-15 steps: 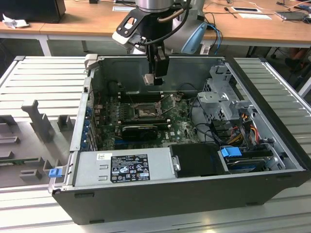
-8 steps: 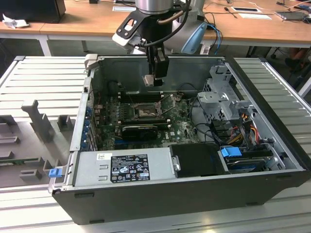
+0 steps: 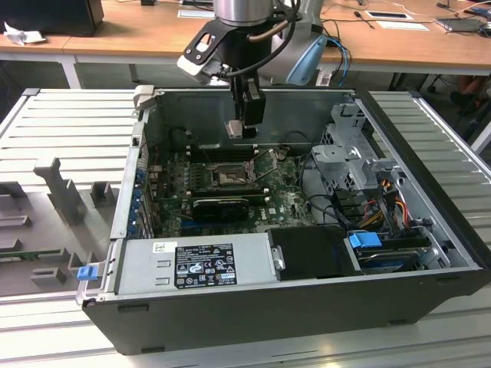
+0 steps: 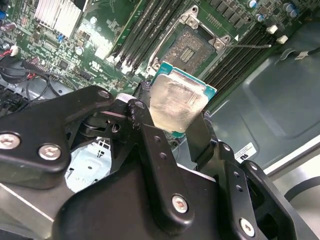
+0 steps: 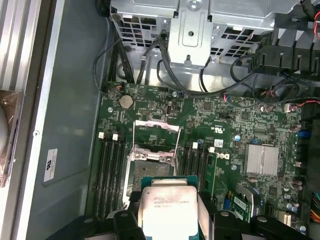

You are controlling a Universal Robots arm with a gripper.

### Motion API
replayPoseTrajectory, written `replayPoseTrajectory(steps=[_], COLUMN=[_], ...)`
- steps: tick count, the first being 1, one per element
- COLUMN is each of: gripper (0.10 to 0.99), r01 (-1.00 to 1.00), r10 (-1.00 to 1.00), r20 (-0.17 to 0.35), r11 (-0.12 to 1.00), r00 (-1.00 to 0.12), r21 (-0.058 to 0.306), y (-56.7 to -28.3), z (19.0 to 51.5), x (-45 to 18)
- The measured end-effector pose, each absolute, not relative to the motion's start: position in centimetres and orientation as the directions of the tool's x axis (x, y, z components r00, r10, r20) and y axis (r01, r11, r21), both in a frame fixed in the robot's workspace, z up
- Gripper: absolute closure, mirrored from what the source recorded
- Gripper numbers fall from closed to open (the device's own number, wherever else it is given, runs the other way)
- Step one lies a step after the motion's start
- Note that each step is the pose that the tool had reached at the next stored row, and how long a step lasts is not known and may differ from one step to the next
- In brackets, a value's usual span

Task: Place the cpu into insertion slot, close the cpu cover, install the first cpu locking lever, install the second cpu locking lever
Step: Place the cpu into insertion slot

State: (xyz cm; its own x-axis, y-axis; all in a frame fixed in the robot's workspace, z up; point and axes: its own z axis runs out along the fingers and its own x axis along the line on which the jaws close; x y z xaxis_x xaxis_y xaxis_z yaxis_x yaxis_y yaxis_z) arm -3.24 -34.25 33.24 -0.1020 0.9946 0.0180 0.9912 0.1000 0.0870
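Note:
My gripper (image 3: 244, 126) hangs inside the open computer case, shut on the cpu (image 3: 235, 129), a small square chip with a silvery top. In both wrist views the black fingers (image 4: 142, 112) clamp two opposite edges of the cpu (image 4: 177, 102) (image 5: 169, 205). The insertion slot (image 3: 222, 176) lies on the green board below and slightly forward of the chip, its dark centre (image 5: 148, 169) bare. The cpu cover (image 5: 157, 125), a thin silver frame, stands swung up at the slot's right side in the exterior view. The slot (image 4: 192, 47) is apart from the chip, with a gap of air between them.
Long black memory slots (image 5: 107, 170) flank the socket on both sides. A black expansion card (image 3: 222, 205) and the grey power supply box (image 3: 196, 261) lie in front of it. A metal drive cage (image 3: 349, 153) with cables stands at the exterior view's right. Case walls surround the board.

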Motion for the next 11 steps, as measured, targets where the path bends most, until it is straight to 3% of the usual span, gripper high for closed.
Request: replayPoseTrajectory(steps=[11], gripper=[0.557], r01=[0.996], r10=[0.999], r20=[0.017], r11=[0.035], r00=[-0.036], r21=[0.086], y=[-34.21], z=[32.59], x=[-3.24])
